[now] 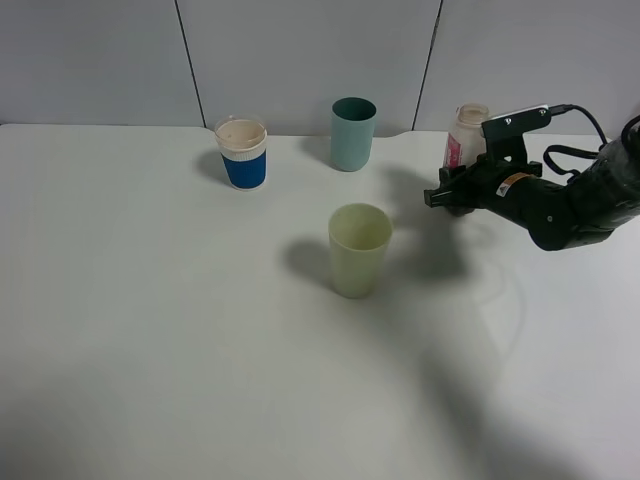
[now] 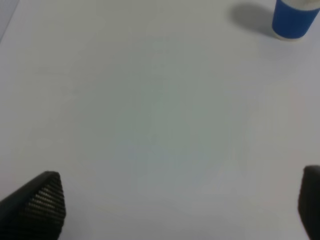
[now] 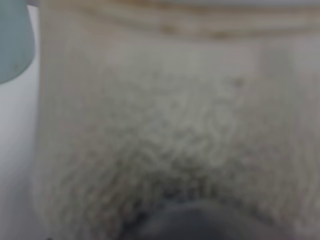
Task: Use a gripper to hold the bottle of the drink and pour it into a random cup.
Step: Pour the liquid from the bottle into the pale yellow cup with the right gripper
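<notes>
Ext. view: bottle of the drink is upright in the upper right of frame, close to the back wall. Capless neck on top, pink label on its left side. The right gripper comes in from the right edge on a black arm w/ an orange-white sticker. Its jaws are clamped on the bottle's lower part and cover it from this camera, so can't tell if the base sits on the counter or just off it.

Right wrist view: the bottle fills nearly the whole frame, pale and v. blurred. A sliver of the teal tumbler shows at upper left.

The cup, pale yellow-green, stands upright at mid-frame, below and left of the right gripper and apart from it. The teal tumbler is at upper centre. A blue cup w/ white rim is further left, same row. All three stand apart from each other.

Left wrist view: left gripper has its jaws wide apart, w/ the tips in the lower left and lower right corners and only bare counter between them. The blue cup sits in the upper right corner, well apart from the tips.
</notes>
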You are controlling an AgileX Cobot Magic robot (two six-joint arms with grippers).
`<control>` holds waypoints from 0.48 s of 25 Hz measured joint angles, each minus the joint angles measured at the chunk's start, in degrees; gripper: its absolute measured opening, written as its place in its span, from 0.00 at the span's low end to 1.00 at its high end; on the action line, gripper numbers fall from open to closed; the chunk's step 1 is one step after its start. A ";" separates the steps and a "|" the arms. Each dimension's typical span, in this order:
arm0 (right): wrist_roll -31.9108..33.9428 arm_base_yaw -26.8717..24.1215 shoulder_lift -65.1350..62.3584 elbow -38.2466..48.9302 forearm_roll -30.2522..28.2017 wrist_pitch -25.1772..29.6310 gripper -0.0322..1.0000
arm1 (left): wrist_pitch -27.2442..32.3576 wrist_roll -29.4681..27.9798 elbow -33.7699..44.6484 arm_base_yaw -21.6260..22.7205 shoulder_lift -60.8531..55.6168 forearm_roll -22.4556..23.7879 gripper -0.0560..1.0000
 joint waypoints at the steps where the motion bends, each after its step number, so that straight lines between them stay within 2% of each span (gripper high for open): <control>1: 0.00 0.08 -0.59 0.00 -0.57 0.00 0.38 | 0.00 0.00 0.00 0.00 0.00 0.00 0.93; 12: -4.15 3.63 -7.35 0.05 -1.74 2.55 0.38 | 0.00 0.00 0.00 0.00 0.00 0.00 0.93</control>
